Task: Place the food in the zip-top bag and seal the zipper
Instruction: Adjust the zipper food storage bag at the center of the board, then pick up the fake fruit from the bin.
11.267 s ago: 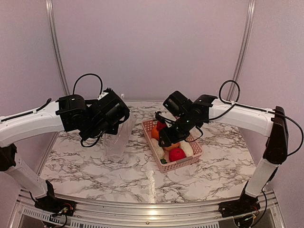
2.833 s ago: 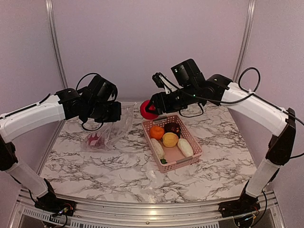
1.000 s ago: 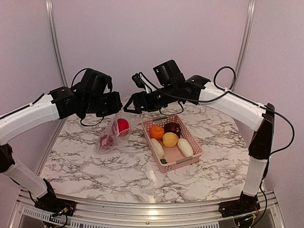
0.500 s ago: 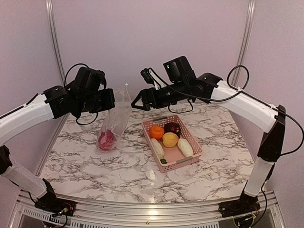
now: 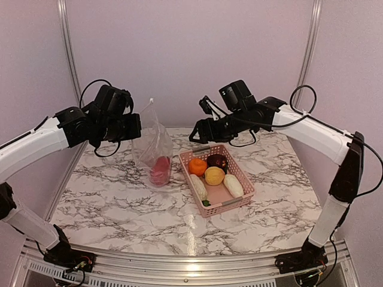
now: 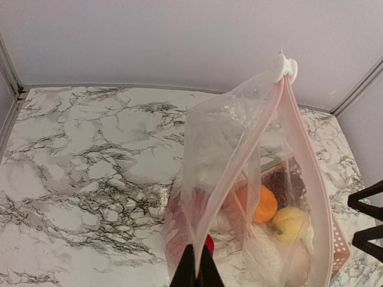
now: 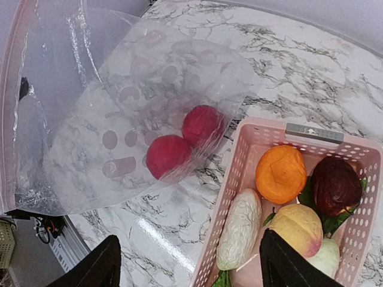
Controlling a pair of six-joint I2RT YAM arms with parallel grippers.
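Basket (image 5: 232, 205) beside zip-top bag (image 5: 152, 143) — marble table (image 5: 119, 209)

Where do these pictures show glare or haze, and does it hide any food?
Top external: pale glare streak on the table, hiding nothing. Right wrist: bright spot on the marble; red balls clear through the zip-top bag. Left wrist: the bag hazes the basket behind.

The white-shelled left arm (image 5: 30, 146) and right arm (image 5: 314, 130) are carrying black wrist housings (image 5: 114, 113), trailing looped black cables (image 5: 304, 86) (one per wrist), ending in matte black fingers (image 7: 100, 269).
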